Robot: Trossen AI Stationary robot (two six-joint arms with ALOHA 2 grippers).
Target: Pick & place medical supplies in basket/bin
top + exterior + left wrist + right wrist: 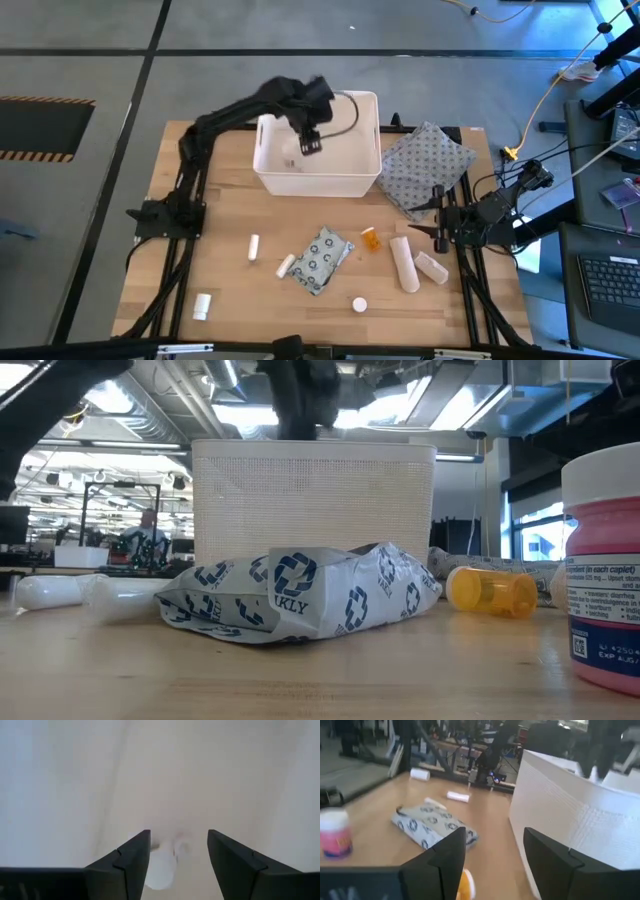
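Note:
My left gripper (308,138) hangs open above the inside of the white bin (365,180), fingers pointing down. In the left wrist view a small white item (162,867) lies on the bin floor, seen between the open fingers (130,862). My right gripper (440,226) waits open at the table's right side, beside the bin wall (570,820). On the wood lie the grey dotted packet (322,258), an orange pill bottle (371,239), two cream gauze rolls (404,263) (431,266), a white tube (254,246) and white bottles (202,306) (359,304).
A grey patterned cloth pouch (425,165) lies right of the bin, close to the right arm. Another small white piece (285,265) sits left of the packet. The low view shows a white and pink bottle (605,580) close to the near edge. Bare wood lies left of the bin.

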